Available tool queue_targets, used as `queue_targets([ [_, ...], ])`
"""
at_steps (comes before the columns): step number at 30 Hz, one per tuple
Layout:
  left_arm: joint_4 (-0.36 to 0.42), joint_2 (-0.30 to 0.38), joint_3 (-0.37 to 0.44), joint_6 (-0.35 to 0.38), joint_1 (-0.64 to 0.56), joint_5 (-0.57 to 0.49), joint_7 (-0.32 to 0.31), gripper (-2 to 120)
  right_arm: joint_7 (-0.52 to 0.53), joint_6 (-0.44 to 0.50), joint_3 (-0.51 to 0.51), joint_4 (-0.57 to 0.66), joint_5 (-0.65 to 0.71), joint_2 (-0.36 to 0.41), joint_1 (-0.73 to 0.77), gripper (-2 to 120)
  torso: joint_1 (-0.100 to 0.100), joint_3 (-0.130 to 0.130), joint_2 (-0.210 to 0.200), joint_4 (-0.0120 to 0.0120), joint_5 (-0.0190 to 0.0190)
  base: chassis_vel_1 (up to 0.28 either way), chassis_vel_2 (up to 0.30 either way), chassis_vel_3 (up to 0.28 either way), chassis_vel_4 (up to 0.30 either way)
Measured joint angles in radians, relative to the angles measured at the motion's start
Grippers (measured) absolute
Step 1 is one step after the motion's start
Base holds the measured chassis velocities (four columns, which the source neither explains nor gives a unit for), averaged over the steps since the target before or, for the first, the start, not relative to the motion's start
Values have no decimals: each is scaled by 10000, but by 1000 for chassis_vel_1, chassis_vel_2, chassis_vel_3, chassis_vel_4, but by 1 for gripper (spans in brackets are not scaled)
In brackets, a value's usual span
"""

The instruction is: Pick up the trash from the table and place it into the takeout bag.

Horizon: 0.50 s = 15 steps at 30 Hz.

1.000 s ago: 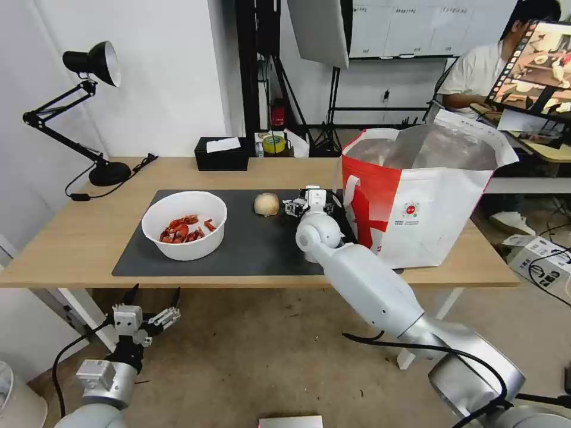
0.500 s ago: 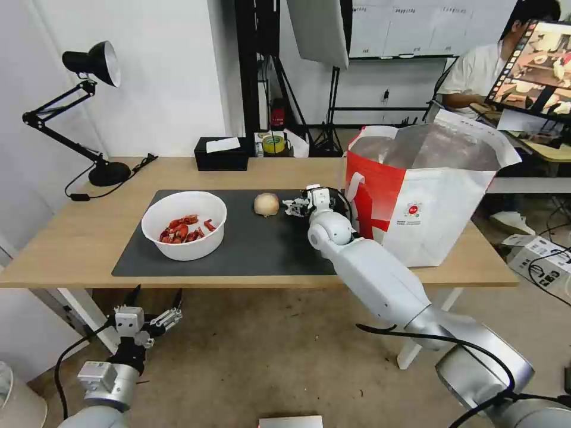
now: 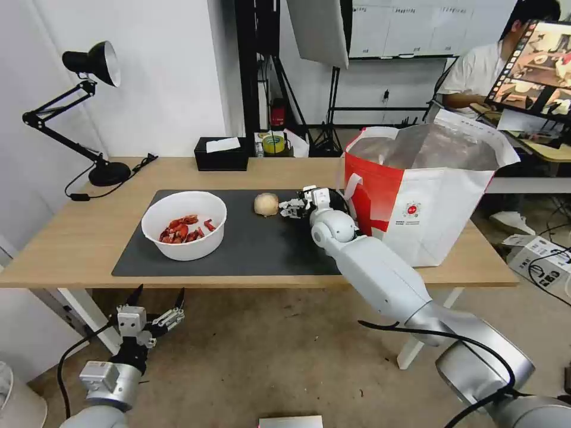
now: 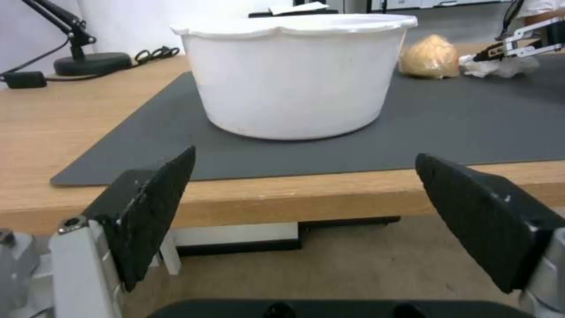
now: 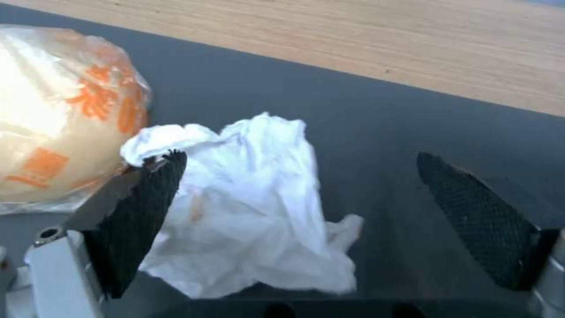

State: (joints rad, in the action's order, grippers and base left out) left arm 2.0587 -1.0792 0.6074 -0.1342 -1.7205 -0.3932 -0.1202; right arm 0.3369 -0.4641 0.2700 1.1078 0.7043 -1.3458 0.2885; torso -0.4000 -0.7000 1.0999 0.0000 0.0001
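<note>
On the table (image 3: 77, 232) lies a dark grey mat (image 3: 256, 244). A white bowl (image 3: 184, 224) of red crayfish shells stands on its left part. A beige ball (image 3: 266, 204) in a clear wrapper rests at the mat's far side. A crumpled white napkin (image 5: 253, 212) lies right beside the ball. My right gripper (image 3: 291, 208) is down on the mat, open, one finger on each side of the napkin (image 4: 500, 66). The red-and-white takeout bag (image 3: 422, 196) stands open at the table's right end, just behind my right arm. My left gripper (image 3: 158, 292) hangs open just in front of the table's front edge, facing the bowl (image 4: 294, 75).
A black tissue box (image 3: 222, 154) sits at the table's back edge, with a roll of tape (image 3: 273, 143) beyond it. A black desk lamp (image 3: 89, 107) stands at the back left, its cord trailing on the wood. Bare mat lies between the bowl and my right arm.
My right gripper has crept left along the mat toward the ball and now brackets the napkin. The right arm has sunk slightly.
</note>
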Motion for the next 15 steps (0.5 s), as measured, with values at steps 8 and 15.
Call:
queue_targets([
  [8, 39, -26, -75, 3, -2, -1, -2, 100, -12, 24, 18, 281, 33, -5, 37, 100, 0, 1, 1, 0, -2, 0, 0, 0, 0],
  [15, 74, -18, -64, 6, -7, -22, -11, 100, 16, 18, 35, 361, 38, -35, 136, 100, 0, 1, 0, 0, -2, 0, 0, 0, 0],
])
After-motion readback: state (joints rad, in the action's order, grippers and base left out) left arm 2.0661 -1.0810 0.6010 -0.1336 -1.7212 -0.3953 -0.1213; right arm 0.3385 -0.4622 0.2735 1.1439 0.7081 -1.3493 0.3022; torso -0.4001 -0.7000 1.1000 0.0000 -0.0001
